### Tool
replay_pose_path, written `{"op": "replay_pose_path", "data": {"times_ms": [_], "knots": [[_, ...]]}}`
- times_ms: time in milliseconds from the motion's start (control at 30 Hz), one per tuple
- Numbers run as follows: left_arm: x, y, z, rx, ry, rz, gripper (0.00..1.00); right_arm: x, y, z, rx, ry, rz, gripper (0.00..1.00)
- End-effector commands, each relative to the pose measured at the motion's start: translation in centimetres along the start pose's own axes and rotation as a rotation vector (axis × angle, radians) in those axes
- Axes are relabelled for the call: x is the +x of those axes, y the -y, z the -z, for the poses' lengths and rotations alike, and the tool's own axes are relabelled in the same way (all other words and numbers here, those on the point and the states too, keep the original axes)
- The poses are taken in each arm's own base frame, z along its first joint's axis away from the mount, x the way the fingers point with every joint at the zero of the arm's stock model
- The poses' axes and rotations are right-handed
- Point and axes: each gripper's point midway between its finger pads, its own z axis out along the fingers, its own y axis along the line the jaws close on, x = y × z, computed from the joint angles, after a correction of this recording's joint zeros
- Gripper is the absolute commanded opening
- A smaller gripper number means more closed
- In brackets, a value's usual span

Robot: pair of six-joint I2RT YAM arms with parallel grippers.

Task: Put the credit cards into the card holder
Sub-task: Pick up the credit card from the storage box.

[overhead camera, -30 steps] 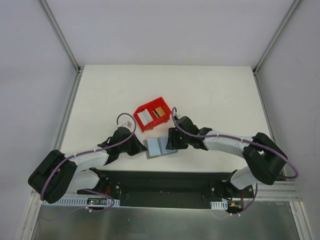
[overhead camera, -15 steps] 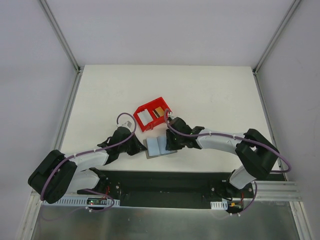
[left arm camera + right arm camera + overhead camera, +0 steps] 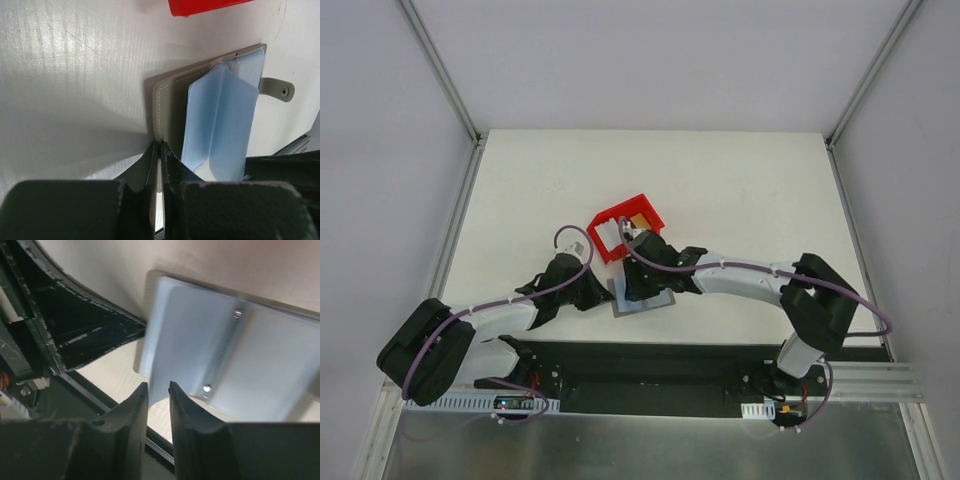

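White surface [image 3: 740,190] seen from above: a red bin [image 3: 617,213] holds a white card [image 3: 604,236] and a gold card [image 3: 639,219]. The card holder [image 3: 660,300] lies open just beside the bin, on the side nearer the arm bases.

Left wrist view: the left hand [image 3: 159,150] is clenched on the card holder's grey cover edge, with the blue sleeves [image 3: 220,120] fanned up.

Right wrist view: the right hand [image 3: 158,390] is at the sleeves, fingers a narrow gap apart. Whether it pinches one, I cannot tell.

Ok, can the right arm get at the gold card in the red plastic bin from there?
Probably yes: the gold card lies uncovered in the open-topped red plastic bin, just beyond the right gripper, which hangs over the grey card holder.
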Motion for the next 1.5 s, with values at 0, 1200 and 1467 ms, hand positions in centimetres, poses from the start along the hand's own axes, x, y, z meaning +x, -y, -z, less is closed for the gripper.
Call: {"op": "replay_pose_path", "data": {"times_ms": [0,1200,1467], "knots": [[1.0,-1.8,-0.1,-0.062,-0.026,-0.008,0.0,-0.7,-4.9,-0.8,-0.229,-0.053,0.021,0.3],[-1.1,-3.1,1.2,-0.118,0.0,0.039,0.0,-18.0,3.6,-5.0,-0.106,-0.002,0.0,0.74],[-1.5,-3.3,1.2,-0.117,0.003,0.041,0.0,-17.2,2.8,-6.8,-0.183,-0.049,-0.029,0.75]]}}
